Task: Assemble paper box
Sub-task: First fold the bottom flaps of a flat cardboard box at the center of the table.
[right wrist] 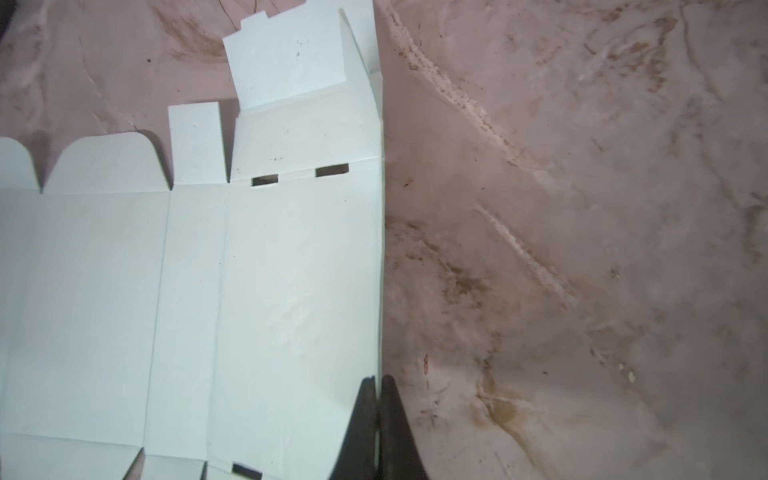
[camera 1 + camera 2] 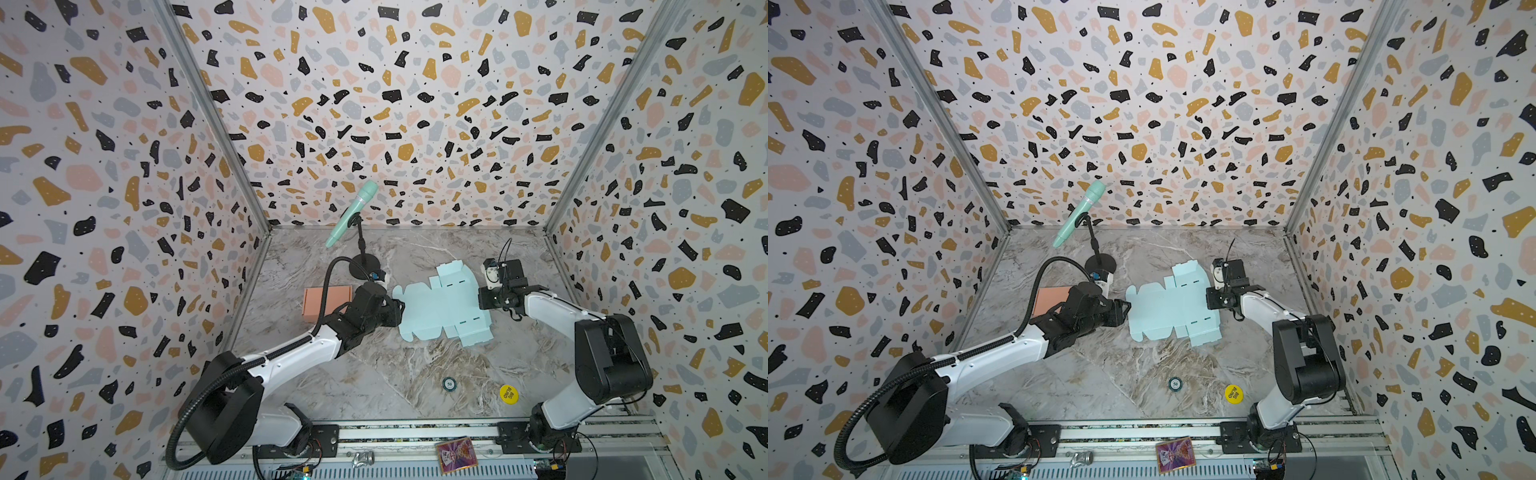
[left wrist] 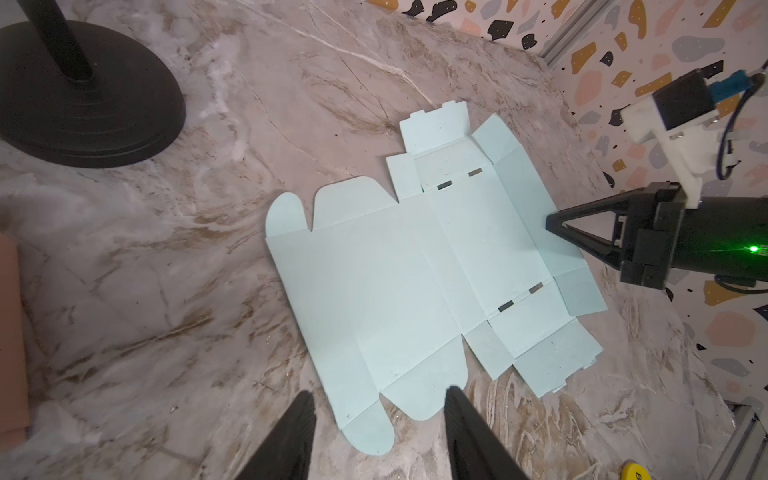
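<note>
Cardboard, pale mint and die-cut, lies unfolded near the middle of the marble table [image 2: 415, 374]: the paper box blank [image 2: 444, 305] sits flat between two robot arms in both top views, just right of centre in the frame. One flap on its right edge stands up from the surface. The right pincer [image 1: 377, 384], seen low in the right wrist view, has its tips pressed together on that raised edge panel of the blank, one finger on each side of the sheet. In the left wrist view the same pincer [image 3: 552, 222] points in from the right of the frame, its closed tips touching the blank's edge. The left pincer [image 3: 376, 401] is spread, its two dark fingers [image 3: 297, 419] at the bottom of that frame straddling the rounded tabs on the blank's near edge; whether they touch the card cannot be told. In a top view the left pincer [image 2: 1125, 309] sits at the blank's left edge.

By count: one mint blank, two arms, two pincers. One assembled salmon-pink box [image 2: 326, 303] rests left of the blank, partly behind the left arm. One mint microphone [image 2: 351, 214] tilts on one black stand [image 2: 365, 264] in the upper middle. Toward the lower frame lie one dark poker chip [image 2: 449, 383] and one yellow disc [image 2: 508, 393], well apart from the blank.
</note>
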Tool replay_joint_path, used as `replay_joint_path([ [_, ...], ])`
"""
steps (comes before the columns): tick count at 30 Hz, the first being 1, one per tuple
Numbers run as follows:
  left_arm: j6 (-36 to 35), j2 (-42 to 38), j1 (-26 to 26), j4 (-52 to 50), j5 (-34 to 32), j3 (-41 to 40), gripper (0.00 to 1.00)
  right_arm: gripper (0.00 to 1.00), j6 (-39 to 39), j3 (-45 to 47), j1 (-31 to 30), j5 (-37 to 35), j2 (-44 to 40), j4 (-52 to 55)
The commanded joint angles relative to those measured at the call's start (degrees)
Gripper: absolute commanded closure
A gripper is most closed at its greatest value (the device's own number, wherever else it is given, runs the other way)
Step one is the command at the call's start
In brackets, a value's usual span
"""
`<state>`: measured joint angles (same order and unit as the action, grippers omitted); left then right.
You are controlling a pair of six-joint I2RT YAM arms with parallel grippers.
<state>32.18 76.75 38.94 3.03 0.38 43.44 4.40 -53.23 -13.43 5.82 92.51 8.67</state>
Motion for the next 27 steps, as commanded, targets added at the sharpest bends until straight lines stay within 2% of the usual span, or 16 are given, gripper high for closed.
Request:
replay_joint_path([
  [1, -0.9, -1.5, -0.1, 2.1, 1.2, -1.2, 0.47, 1.0, -3.0, -3.3, -3.5, -6.4, 0.8, 2.1],
  [6, -1.4, -1.7, -0.7, 1.4, 0.9, -1.3, 0.48, 1.0, -5.5, -3.9, -7.1, -10.0, -1.6, 2.0],
  [9, -1.7, -2.3, -1.4, 1.5, 0.8, -1.5, 0.49, 1.0, -7.0, -3.2, -8.4, -9.5, -4.4, 1.9],
  [13, -1.4, -2.5, -2.9, 2.5, 2.0, -1.8, 0.59, 1.0, -9.2, -2.3, -11.2, -9.0, -7.7, 0.8],
  [17, -1.0, -1.0, -4.0, 3.7, 3.0, -0.7, 0.74, 1.0, -10.6, -2.1, -13.4, -8.0, -9.7, 0.5],
  [19, -0.8, 0.2, -4.4, 4.6, 3.1, 0.6, 0.79, 1.0, -11.3, -1.7, -14.3, -7.6, -10.3, 0.4],
  [27, 0.2, 10.2, -6.4, 8.6, 3.3, 10.5, 0.95, 1.0, -13.2, 0.0, -18.0, -6.2, -12.0, -0.8],
])
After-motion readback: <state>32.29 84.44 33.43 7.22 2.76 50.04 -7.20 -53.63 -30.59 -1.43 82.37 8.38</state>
